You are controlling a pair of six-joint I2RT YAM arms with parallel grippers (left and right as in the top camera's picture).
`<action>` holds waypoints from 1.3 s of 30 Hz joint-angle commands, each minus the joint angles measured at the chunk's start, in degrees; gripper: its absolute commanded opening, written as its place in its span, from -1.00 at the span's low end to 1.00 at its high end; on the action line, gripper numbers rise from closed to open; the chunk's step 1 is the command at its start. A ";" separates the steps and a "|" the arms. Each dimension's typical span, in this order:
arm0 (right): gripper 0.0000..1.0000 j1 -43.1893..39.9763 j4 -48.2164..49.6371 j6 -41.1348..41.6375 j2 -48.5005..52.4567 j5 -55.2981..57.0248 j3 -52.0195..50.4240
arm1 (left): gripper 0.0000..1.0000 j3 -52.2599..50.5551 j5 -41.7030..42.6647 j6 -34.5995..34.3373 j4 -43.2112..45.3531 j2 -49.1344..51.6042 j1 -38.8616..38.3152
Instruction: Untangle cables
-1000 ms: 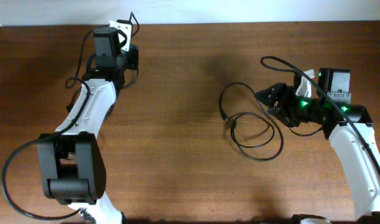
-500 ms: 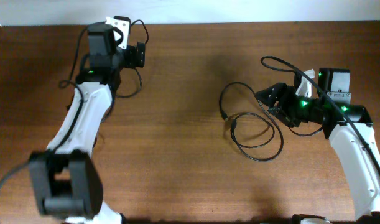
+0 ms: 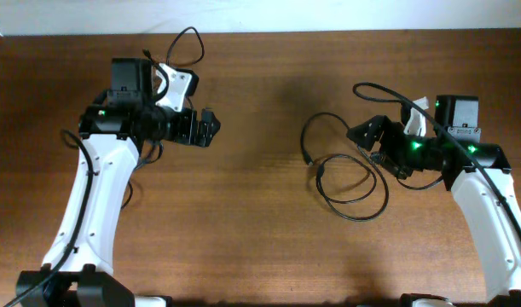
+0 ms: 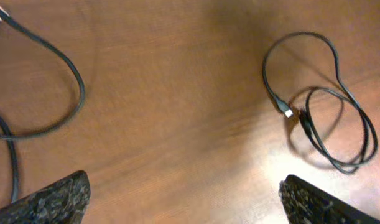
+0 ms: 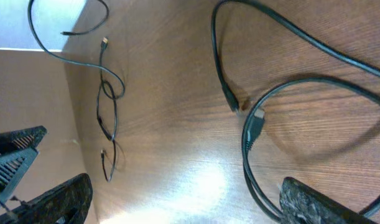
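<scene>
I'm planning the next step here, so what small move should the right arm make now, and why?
Probably lower the open right gripper onto the looped cable and pinch it near one end. Its loops cross on the table, its two ends lie close together, and the gripper holds nothing.

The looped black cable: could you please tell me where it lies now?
In the overhead view, the looped cable lies on the right half of the table, close beside the right gripper, toward the centre.
</scene>
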 commanded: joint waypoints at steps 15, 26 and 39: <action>0.90 20.11 -11.13 -23.96 -0.76 28.26 0.72 | 0.98 -2.23 -12.13 -5.99 -18.80 -15.91 0.00; 0.94 25.42 -8.13 -21.92 8.55 31.08 0.63 | 0.98 -12.66 -18.53 -9.20 -17.46 -22.38 0.00; 0.40 28.83 -0.83 -20.17 23.58 31.06 0.63 | 0.98 -14.12 -18.56 -9.16 -17.46 -22.40 0.00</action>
